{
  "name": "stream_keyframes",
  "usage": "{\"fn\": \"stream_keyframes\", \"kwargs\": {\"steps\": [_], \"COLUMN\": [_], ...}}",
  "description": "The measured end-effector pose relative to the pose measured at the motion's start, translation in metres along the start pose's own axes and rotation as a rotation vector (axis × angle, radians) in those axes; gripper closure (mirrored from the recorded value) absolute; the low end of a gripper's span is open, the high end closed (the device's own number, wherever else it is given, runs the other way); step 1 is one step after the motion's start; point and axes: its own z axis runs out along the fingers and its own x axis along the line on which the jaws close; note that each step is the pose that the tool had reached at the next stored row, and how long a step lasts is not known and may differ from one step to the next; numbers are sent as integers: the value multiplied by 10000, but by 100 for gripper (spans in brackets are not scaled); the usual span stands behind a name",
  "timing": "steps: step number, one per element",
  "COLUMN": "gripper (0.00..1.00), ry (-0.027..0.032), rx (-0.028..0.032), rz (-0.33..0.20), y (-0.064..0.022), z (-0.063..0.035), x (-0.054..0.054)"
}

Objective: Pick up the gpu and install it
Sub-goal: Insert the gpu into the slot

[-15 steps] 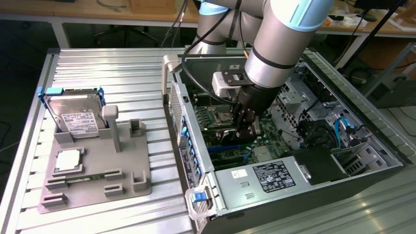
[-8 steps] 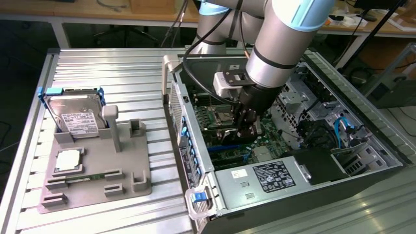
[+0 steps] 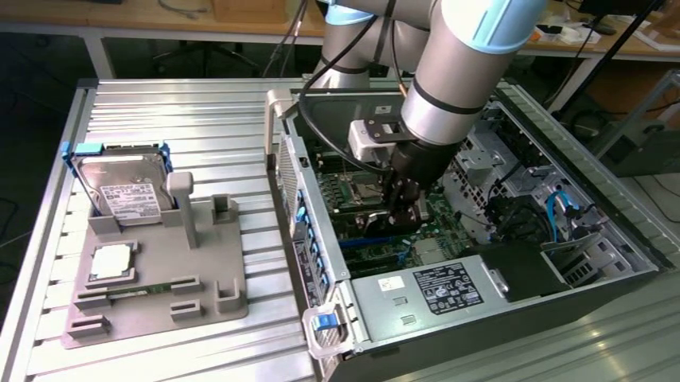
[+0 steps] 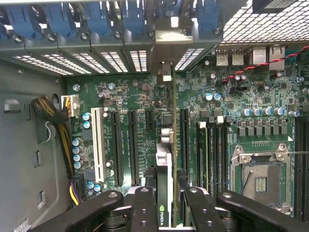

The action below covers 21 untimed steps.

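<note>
gpu (image 4: 164,164): slim card edge-on, silver bracket | gripper (image 4: 164,203): clamped on gpu | inside case (image 3: 595,263)

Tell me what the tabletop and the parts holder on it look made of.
Tabletop: likely aluminium, bare silvery ribbed slats with a dull sheen. Parts holder: probably plastic, possibly printed; uniform matte grey, blocky moulded posts and slots, no shine.

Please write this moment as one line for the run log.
gripper: shut on gpu | place: inside case, above motherboard | gpu: edge-on | seated: cannot tell
</note>
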Motion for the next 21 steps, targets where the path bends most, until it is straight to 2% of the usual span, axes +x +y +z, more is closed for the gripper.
{"fn": "stream_keyframes", "kwargs": {"steps": [21], "gripper": [73], "ry": [0], "rx": [1], "rz": [0], "y": [63], "z": [81], "x": [-12]}}
